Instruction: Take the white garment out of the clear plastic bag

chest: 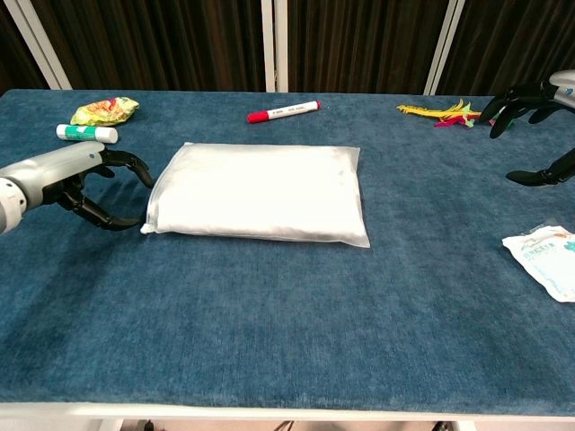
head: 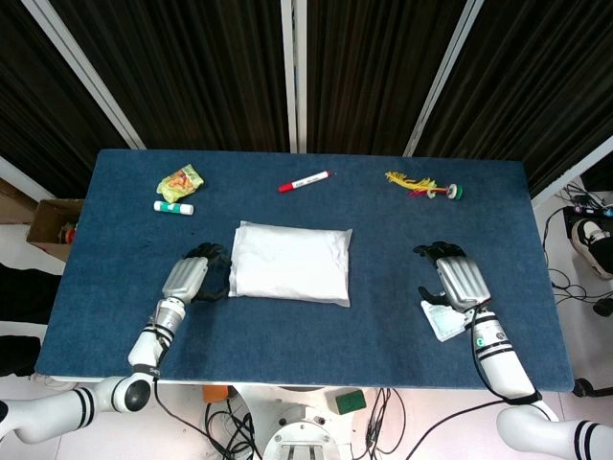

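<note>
The clear plastic bag (head: 290, 262) (chest: 260, 191) lies flat in the middle of the blue table (head: 316, 326), with the folded white garment filling it. My left hand (head: 196, 271) (chest: 85, 180) rests just off the bag's left edge, fingers curved and apart, holding nothing. Its fingertips (chest: 135, 224) reach the bag's near left corner; I cannot tell whether they touch it. My right hand (head: 455, 278) (chest: 535, 117) hovers well to the right of the bag, fingers spread and empty.
Along the far side lie a red marker (head: 304, 181) (chest: 283, 111), a white tube with a green label (head: 173, 207) (chest: 85, 134), a yellow-green snack packet (head: 180, 181) (chest: 105, 109) and a yellow-red feathered toy (head: 421, 183) (chest: 445, 111). A small white packet (head: 442, 321) (chest: 546, 259) lies under my right wrist.
</note>
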Robot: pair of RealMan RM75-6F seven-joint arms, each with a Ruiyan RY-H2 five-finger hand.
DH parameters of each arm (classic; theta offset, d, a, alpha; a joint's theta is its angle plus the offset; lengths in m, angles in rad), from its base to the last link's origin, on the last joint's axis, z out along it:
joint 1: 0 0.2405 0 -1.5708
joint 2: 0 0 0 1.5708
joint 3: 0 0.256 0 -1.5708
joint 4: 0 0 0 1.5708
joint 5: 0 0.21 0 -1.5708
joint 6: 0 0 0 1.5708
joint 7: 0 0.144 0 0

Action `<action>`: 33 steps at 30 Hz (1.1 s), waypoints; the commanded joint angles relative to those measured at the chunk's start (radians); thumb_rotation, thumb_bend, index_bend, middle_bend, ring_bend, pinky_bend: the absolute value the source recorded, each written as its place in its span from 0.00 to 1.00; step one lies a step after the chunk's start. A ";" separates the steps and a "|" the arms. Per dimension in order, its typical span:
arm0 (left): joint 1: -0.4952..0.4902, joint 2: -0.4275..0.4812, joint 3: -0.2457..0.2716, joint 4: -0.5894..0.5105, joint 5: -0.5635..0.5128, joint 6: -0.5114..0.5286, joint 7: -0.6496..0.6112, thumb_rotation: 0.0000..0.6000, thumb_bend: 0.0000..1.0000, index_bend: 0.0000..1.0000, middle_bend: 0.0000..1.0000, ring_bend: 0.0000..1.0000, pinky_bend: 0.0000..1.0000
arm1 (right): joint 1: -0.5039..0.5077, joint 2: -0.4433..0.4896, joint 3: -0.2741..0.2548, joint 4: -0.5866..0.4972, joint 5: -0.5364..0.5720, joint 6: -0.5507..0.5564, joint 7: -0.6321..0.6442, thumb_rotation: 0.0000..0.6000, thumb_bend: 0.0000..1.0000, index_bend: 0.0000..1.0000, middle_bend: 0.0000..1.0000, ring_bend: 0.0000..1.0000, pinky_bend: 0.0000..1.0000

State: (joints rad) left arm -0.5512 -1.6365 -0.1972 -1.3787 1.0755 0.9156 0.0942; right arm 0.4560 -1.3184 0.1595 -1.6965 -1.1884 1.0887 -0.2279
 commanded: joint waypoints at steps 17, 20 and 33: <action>-0.057 -0.104 -0.007 0.087 0.054 -0.011 -0.079 1.00 0.24 0.36 0.13 0.03 0.12 | 0.015 0.002 0.004 0.010 0.011 -0.005 0.028 1.00 0.24 0.26 0.30 0.15 0.23; -0.058 -0.121 0.001 0.107 0.072 -0.006 -0.098 1.00 0.25 0.37 0.13 0.03 0.12 | 0.019 -0.004 0.001 0.021 0.019 -0.015 0.030 1.00 0.24 0.26 0.30 0.15 0.23; -0.080 -0.195 0.010 0.214 0.151 0.013 -0.182 1.00 0.29 0.38 0.13 0.03 0.12 | 0.091 -0.103 0.021 0.123 0.112 -0.103 -0.014 1.00 0.32 0.26 0.32 0.15 0.23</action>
State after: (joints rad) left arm -0.6293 -1.8283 -0.1886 -1.1679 1.2247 0.9269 -0.0851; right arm 0.5244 -1.3980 0.1755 -1.5992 -1.0999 1.0151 -0.2231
